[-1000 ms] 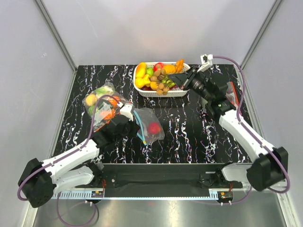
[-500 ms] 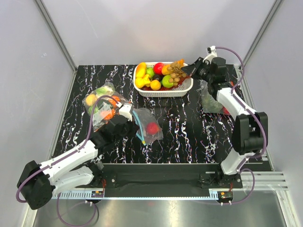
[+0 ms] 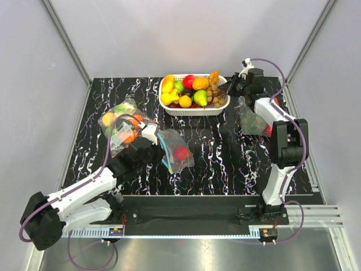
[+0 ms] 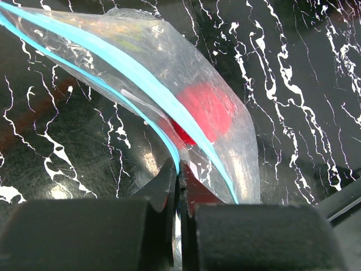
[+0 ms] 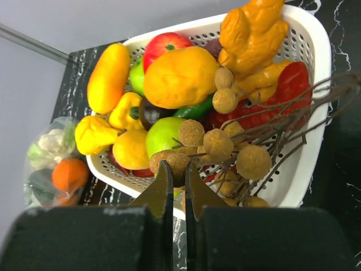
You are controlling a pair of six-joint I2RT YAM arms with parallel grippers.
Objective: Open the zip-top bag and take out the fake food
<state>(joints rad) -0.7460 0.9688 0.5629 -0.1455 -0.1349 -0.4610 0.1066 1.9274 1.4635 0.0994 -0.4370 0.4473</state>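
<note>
The zip-top bag [image 3: 177, 151] lies short of the basket [image 3: 194, 113], my left gripper [image 4: 178, 169] clenched on its strip, red fruit [image 4: 206, 110] inside. Right gripper [image 5: 178, 169] at the basket's rim, holding the tan-ball bunch; I'd fetch that fruit next.

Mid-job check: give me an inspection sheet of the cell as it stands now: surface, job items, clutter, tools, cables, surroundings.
Surface: black white-veined table, no damage seen.
Job's things: zip-top bag lies left of centre, its mouth looks parted, red fruit inside it. The tan-ball bunch lies in the white basket.
Clutter: other fake fruit fills the basket. Vegetable bag at left, clear bag at right.
Tools: left tool shut on the bag's teal strip. Right tool shut over the basket, the tan-ball bunch held between its fingers.
Cables: left purple cable arcs over the vegetable bag. Right purple cable hangs free.
Surroundings: grey wall panels, nothing else seen.
</note>
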